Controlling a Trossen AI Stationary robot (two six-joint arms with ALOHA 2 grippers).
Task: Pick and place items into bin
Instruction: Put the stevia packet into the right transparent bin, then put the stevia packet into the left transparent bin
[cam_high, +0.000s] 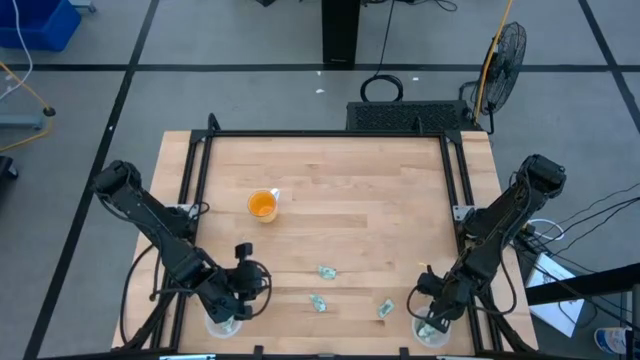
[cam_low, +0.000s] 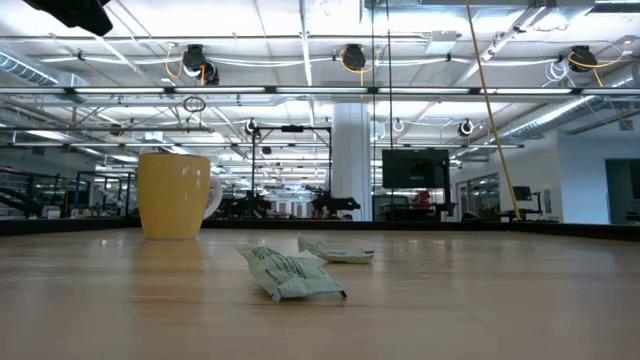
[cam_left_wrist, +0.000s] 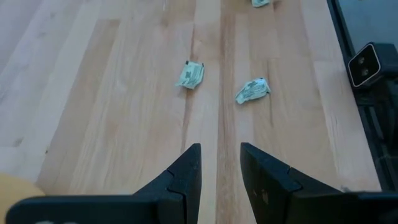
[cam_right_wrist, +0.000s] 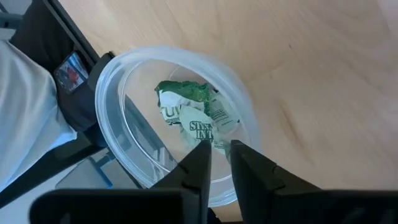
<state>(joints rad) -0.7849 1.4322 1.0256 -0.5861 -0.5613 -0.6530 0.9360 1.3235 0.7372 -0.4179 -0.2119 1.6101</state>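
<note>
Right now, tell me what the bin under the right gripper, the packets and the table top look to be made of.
Bin: clear glossy plastic, seemingly; the frame shows through its wall.
Packets: crinkled film or paper wrap, green-and-white print.
Table top: pale wood planks with visible grain and a faint sheen.

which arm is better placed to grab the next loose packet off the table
Left, probably. The left gripper is open and faces two small pale green-and-white wrapped packets on the wooden table. The right gripper hangs over the clear round plastic bin, with packets inside.
</note>
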